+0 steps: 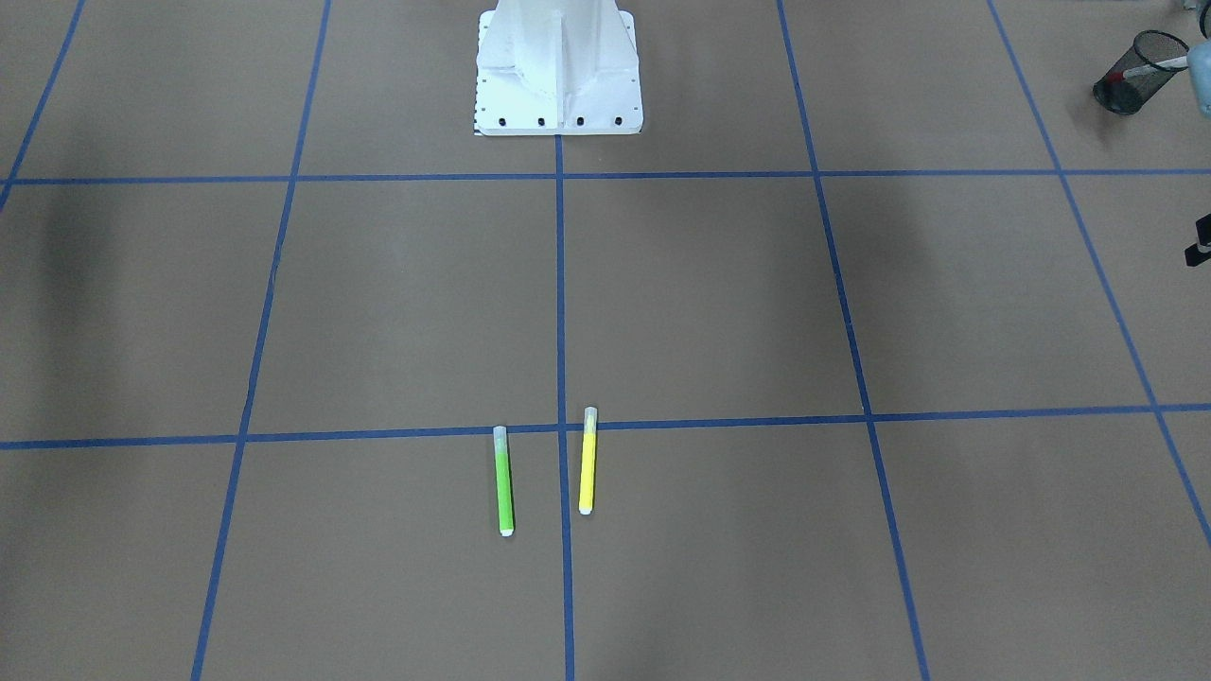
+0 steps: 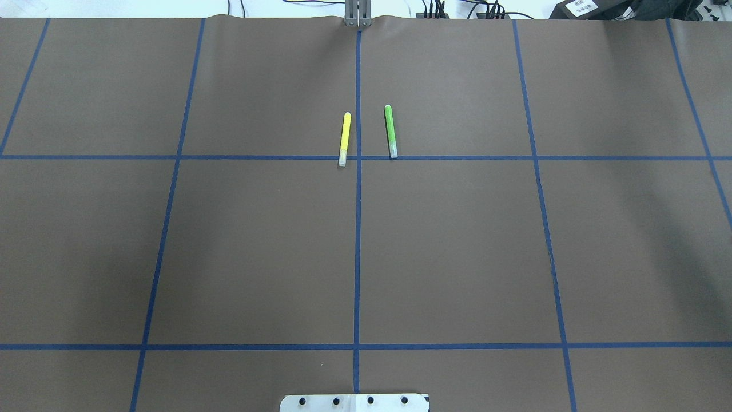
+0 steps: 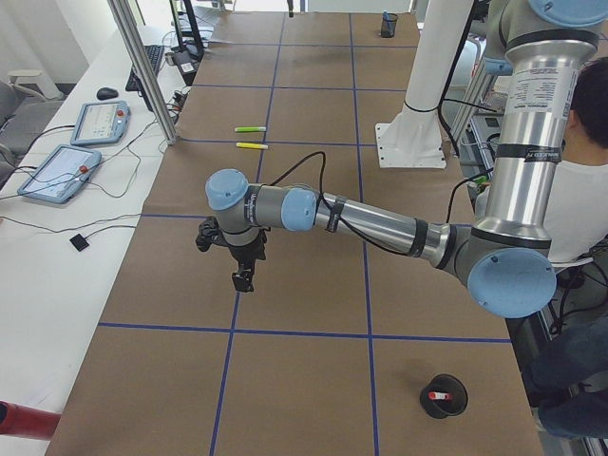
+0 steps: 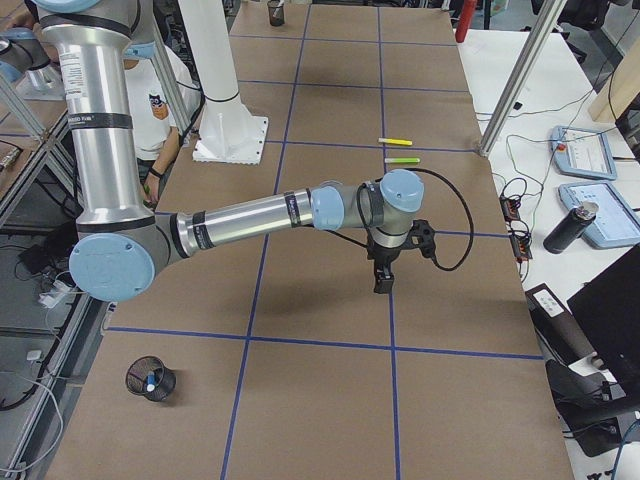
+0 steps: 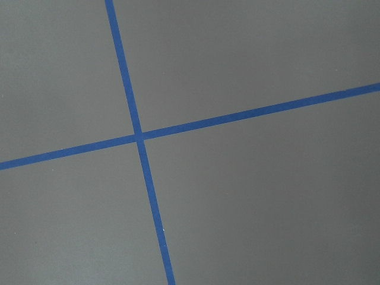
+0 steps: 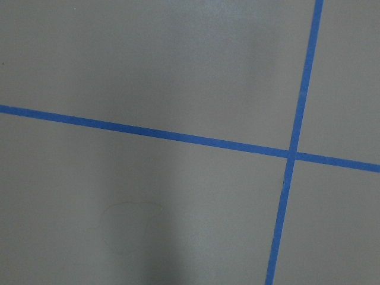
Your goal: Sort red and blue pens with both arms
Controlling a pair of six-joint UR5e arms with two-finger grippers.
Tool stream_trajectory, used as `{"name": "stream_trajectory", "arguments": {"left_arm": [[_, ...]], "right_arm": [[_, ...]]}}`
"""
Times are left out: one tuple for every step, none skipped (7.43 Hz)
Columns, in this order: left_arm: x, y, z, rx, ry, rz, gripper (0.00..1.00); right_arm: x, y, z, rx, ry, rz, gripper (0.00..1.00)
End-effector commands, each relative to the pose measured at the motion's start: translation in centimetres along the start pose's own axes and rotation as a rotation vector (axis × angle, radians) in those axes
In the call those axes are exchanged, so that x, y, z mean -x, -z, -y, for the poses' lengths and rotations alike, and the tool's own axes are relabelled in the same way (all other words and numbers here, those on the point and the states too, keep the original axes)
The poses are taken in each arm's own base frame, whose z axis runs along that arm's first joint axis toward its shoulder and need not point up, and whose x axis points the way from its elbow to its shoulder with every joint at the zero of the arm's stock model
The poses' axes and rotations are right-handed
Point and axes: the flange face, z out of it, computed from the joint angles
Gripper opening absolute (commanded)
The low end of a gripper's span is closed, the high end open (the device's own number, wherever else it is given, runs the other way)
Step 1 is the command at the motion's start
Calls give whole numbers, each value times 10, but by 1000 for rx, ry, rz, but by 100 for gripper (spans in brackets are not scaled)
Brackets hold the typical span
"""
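The red pen (image 1: 1156, 66), white-barrelled, stands in a black mesh cup (image 1: 1131, 87) at the table's end on my left; the exterior left view shows its red tip (image 3: 438, 395) in that cup (image 3: 444, 397). The blue pen (image 4: 150, 380) sits in another mesh cup (image 4: 150, 378) at the end on my right. My left gripper (image 3: 244, 276) hangs well above bare table, away from its cup. My right gripper (image 4: 383, 279) hangs likewise over bare table. Both show clearly only in the side views, and they are open. Neither wrist view shows fingers.
A green pen (image 2: 390, 130) and a yellow pen (image 2: 345, 138) lie side by side near the centre tape line on the far side of the table. The white pedestal (image 1: 558, 71) stands at the robot's edge. A person (image 3: 589, 171) sits beside the robot.
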Motion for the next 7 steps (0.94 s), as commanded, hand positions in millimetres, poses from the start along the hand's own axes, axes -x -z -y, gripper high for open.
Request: {"name": "stream_trajectory", "arguments": {"left_arm": [[2,-2,-1,5,27,-2,99],[2,-2,-1,4,34,0,99],[2,-2,-1,4,32,-2,99],[2,-2,-1,4,31,0,99],[-1,1,0,-3,27,0,99],[-2,3,1,-6,24,0,99],[-2,3,1,-6,24,0,99]], "right_arm": [[-1,-2,-6,4,-1,1,100],[-1,-2,-11,5,-2,1,100],[-1,-2,-19,5,-4,0,100],[-2,-2,-20,6,-5,-2,100],[-3,-3,-20,7,-9,-2,100],[-3,-3,-20,7,-10,-2,100],[-3,-3,-21,8,-15,-2,100]]}}
